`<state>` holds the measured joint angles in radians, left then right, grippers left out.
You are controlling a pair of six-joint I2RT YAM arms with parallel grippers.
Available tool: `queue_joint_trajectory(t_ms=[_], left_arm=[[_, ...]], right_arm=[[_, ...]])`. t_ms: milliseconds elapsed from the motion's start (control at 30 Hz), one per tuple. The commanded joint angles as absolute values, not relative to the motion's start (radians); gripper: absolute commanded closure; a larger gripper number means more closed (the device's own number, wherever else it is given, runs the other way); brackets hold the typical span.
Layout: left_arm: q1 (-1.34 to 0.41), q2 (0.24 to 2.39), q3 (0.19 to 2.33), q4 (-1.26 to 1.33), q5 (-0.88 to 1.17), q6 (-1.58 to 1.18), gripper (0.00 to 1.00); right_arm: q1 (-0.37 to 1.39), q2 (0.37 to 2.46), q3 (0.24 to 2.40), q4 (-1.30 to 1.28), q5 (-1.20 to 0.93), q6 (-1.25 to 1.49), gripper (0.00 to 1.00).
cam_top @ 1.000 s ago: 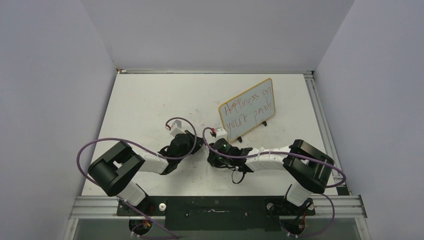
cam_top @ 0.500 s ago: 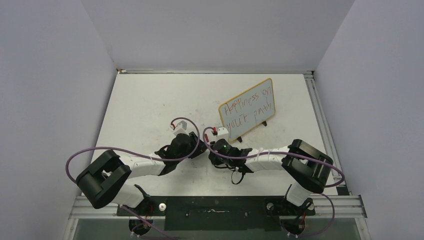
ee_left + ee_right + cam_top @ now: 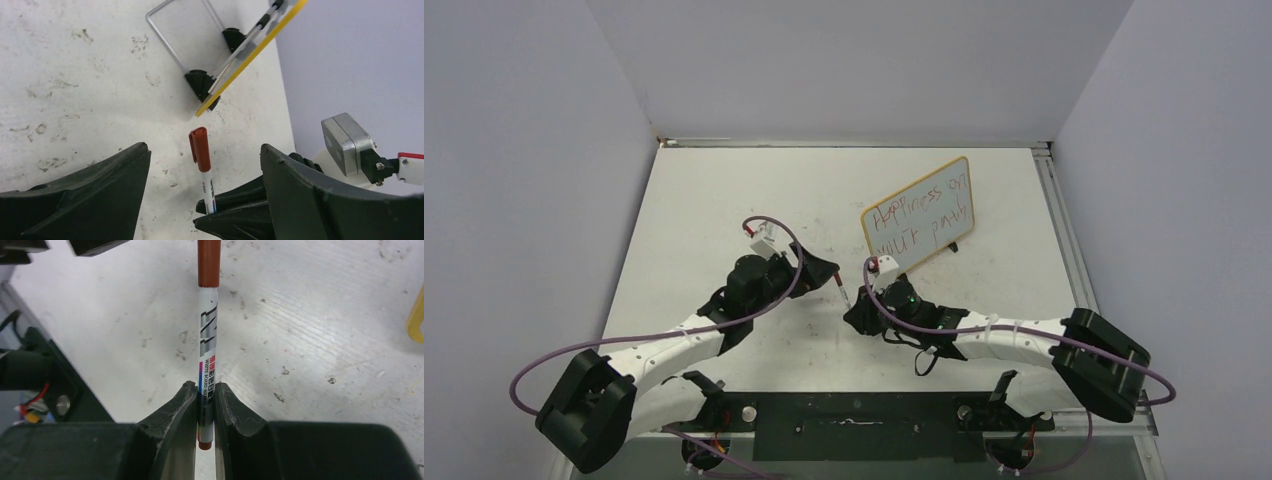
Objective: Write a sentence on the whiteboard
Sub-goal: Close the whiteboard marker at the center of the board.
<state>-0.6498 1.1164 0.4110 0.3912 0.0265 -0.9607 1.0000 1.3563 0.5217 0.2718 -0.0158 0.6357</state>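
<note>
Between the spread fingers of the left gripper [image 3: 204, 150] a red-capped marker [image 3: 202, 159] stands, gripped low by the right gripper [image 3: 212, 212], the whiteboard [image 3: 250, 58] edge-on beyond it.

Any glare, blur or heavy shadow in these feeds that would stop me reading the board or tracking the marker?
Top view: even light, no glare on the whiteboard; the sentence is thin and only roughly legible. Left wrist: marker sharp, whiteboard seen edge-on, writing unseen. Right wrist: marker label crisp in the right gripper, cap cropped at the top edge.
</note>
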Motion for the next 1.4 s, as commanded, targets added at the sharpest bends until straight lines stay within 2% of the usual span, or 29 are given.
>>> queue_joint_trajectory(t_ms=[0,233,333,400,633,733,967,1367], left_arm=[[-0.593,1.056,0.415,0.484,0.247,-0.9,0.21],[-0.591,1.027,0.475,0.451,0.352,-0.862,0.22],[-0.592,1.02,0.469,0.468,0.361,-0.871,0.31],[-0.591,1.021,0.46,0.493,0.362,-0.887,0.41],[-0.591,1.03,0.447,0.537,0.362,-0.911,0.52],[-0.592,1.026,0.436,0.55,0.351,-0.919,0.63],[-0.601,1.033,0.412,0.58,0.358,-0.929,0.99],[-0.662,0.989,0.352,0.548,0.351,-0.876,1.0]], right_arm=[[0.971,1.232,0.483,0.385,-0.192,0.607,0.95],[0.938,1.137,0.456,0.412,-0.31,0.63,0.95],[0.933,1.127,0.451,0.424,-0.329,0.631,0.95],[0.93,1.128,0.445,0.446,-0.353,0.636,0.95],[0.928,1.138,0.444,0.472,-0.41,0.64,0.95],[0.928,1.142,0.443,0.476,-0.415,0.645,0.95],[0.928,1.148,0.456,0.467,-0.391,0.661,0.95],[0.871,1.107,0.492,0.396,-0.325,0.694,0.95]])
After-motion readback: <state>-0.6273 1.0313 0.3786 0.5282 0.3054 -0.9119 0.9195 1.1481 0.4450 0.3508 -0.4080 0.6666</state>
